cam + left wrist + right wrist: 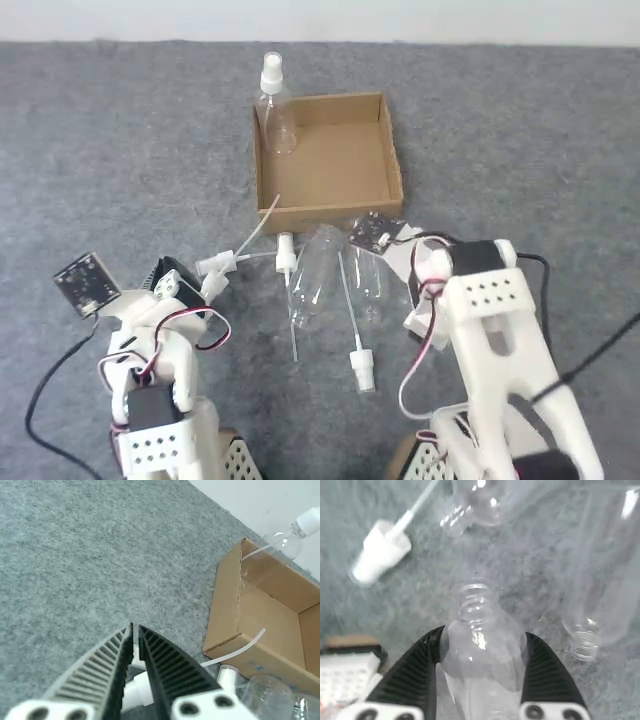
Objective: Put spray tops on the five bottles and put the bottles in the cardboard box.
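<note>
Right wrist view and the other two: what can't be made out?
Right wrist view: base of the held bottle, in the right tool, cut off by frame edge.
Left wrist view: spray top mostly hidden by fingers of the left tool; grip spot unclear.
Left wrist view: capped bottle by the cardboard box cut by frame edge.
High view: bottle count unclear; clear bottles overlap, right arm may cover some.

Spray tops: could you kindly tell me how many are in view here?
5 spray tops: one on the bottle in the cardboard box; two by the left gripper; one near the box's front wall; one between the arms.
</note>
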{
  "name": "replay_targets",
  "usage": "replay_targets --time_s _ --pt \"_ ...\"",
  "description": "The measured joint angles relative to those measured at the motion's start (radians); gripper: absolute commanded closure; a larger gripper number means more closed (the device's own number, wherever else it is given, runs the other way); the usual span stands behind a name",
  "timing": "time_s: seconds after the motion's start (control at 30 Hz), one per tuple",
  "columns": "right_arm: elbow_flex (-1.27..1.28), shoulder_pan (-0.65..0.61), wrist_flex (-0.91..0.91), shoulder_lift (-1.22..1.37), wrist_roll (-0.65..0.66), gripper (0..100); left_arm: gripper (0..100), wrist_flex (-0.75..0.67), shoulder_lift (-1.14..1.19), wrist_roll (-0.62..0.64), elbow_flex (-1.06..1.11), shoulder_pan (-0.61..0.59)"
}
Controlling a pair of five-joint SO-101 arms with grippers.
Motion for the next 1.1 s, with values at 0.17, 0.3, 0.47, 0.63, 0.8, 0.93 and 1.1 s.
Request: replay_targets --time_s 0.17,0.3,0.47,0.63,0.8,0.93,1.1 --pt "0.000 -0.060 0.011 -0.071 -0.160 91.9 99 0.000 0.000 0.000 0.000 0.000" --pt "0.002 -0.124 0.009 -0.123 -0.284 91.9 98 0.000 0.000 0.000 0.000 0.000" --pt "0.002 -0.183 -0.040 -0.170 -0.377 91.9 98 0.000 0.000 0.000 0.000 0.000" --pt "0.002 -0.183 -0.120 -0.178 -0.459 91.9 99 0.000 0.000 0.000 0.000 0.000" --pt "0.002 -0.184 -0.155 -0.178 -0.519 91.9 99 0.000 0.000 0.000 0.000 0.000" --pt "0.008 -0.173 -0.196 -0.178 -0.546 91.9 99 0.000 0.000 0.000 0.000 0.000" --pt "0.095 -0.092 -0.299 -0.178 -0.552 91.9 99 0.000 0.000 0.000 0.000 0.000"
